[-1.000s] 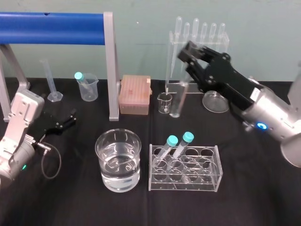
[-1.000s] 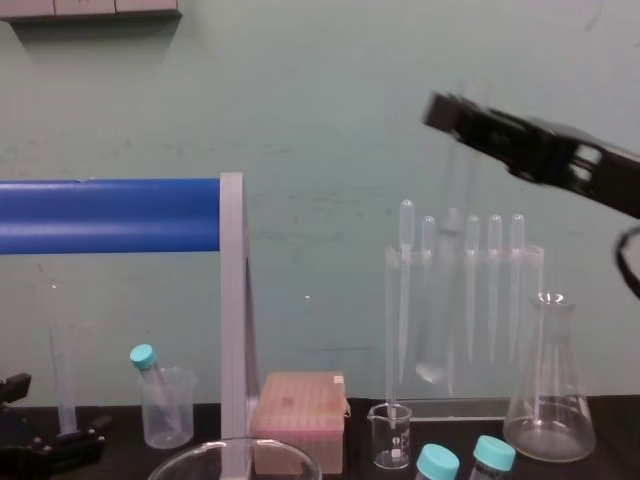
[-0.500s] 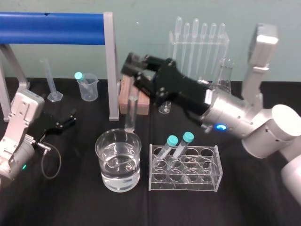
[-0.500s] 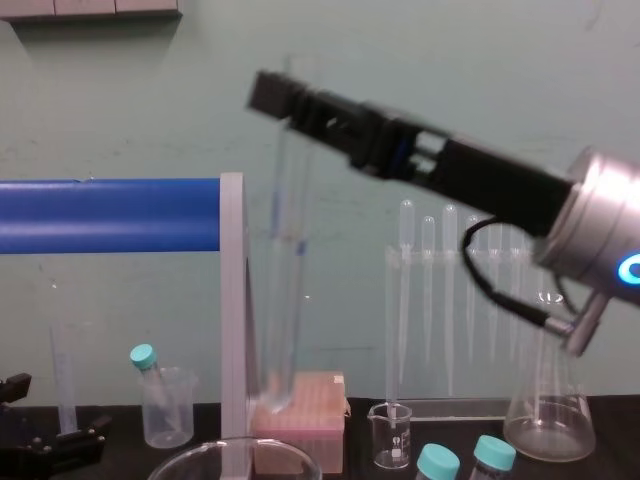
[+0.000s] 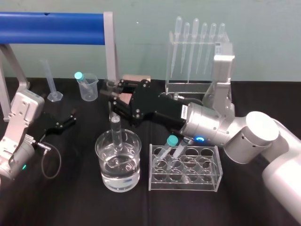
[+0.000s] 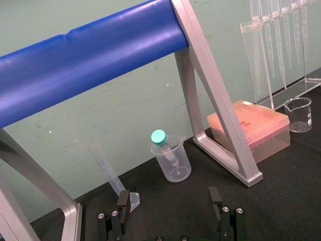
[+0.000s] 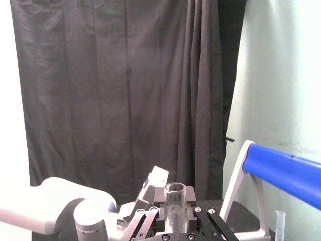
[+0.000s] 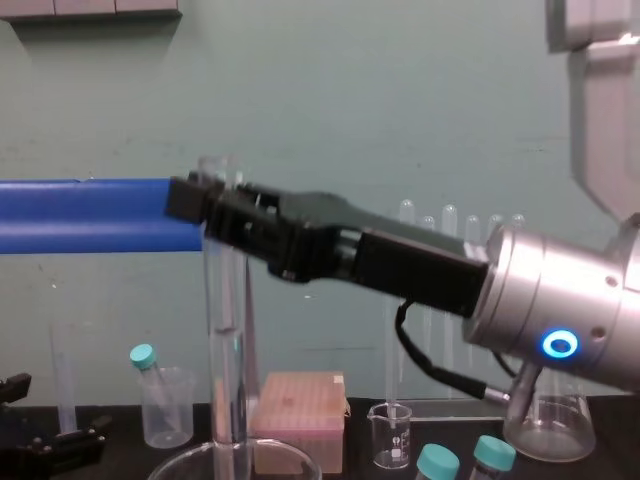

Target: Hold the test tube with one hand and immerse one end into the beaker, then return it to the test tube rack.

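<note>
While reaching across from the right, grips the test tube [image 5: 115,134] just under its open lipped rim with the right gripper [image 5: 113,98], fingers clamped on the glass. Long, clear, uncapped, upright; lower end down past the rim of the beaker [image 5: 100,149], inside it. Water [image 5: 120,173] partway up the beaker; cannot tell whether the tip touches it. Two teal-capped tubes [image 5: 173,141] leaning in the test tube rack [image 5: 207,172]. One more capped tube [image 5: 78,75] in the small plastic cup [image 5: 89,89]. Left gripper [image 5: 60,123] parked at far left, fingers apart.
</note>
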`<move>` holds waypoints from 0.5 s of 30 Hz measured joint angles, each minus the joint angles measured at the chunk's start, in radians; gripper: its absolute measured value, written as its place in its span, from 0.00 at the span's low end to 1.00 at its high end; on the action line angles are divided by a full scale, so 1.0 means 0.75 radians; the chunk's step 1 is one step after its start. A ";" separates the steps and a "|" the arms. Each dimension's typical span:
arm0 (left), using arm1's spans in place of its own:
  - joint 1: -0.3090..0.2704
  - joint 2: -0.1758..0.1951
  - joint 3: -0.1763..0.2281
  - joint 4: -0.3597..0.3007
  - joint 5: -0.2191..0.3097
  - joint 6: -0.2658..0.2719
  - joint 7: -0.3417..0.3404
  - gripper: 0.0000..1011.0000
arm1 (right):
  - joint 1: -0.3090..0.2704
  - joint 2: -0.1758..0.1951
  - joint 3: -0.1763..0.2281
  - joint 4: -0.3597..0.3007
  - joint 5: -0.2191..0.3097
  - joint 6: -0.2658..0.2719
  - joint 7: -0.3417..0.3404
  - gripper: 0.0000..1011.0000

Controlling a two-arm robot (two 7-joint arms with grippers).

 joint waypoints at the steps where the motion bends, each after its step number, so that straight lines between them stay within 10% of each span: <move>1: 0.000 0.000 0.000 0.000 0.000 0.000 0.000 0.99 | 0.005 -0.006 -0.008 0.018 -0.008 -0.002 -0.002 0.22; 15: 0.000 0.000 0.000 0.000 0.000 0.000 0.000 0.99 | 0.025 -0.048 -0.059 0.123 -0.054 0.025 -0.024 0.22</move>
